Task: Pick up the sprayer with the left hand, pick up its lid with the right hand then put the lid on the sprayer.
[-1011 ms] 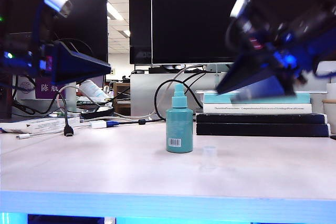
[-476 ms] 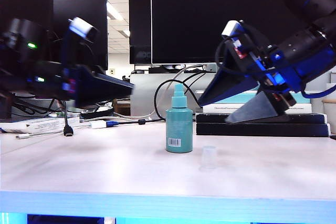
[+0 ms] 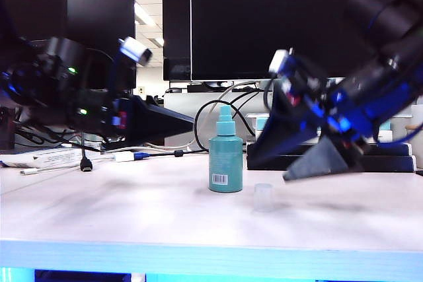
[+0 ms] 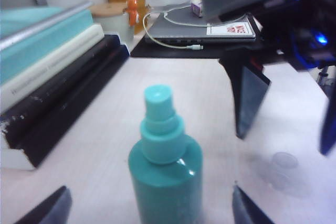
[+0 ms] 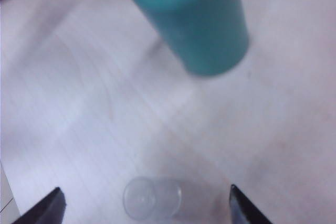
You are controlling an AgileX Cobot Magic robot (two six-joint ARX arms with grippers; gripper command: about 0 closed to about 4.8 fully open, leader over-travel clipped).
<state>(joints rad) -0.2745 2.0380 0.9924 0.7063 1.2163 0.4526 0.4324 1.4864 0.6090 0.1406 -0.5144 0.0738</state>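
While the sprayer (image 3: 226, 158) stands upright near the middle of the white table (image 3: 132, 216), its nozzle uncovered and its barcode label facing the exterior camera, the lid (image 3: 264, 197) rests on the tabletop just beside it, apart from the bottle, on the side of the right arm. The left gripper (image 3: 188, 122) hangs level to the left of the bottle, its tips short of the nozzle; in the left wrist view its fingers (image 4: 50, 209) stand spread wide with the bottle (image 4: 165, 169) framed between them, untouched. The right gripper (image 3: 271, 163) slants down above the lid, and the right wrist view shows its fingers (image 5: 44, 208) spread on either side of the clear cap (image 5: 152, 198), holding nothing. Stacked books (image 3: 390, 153) lie behind the right arm.
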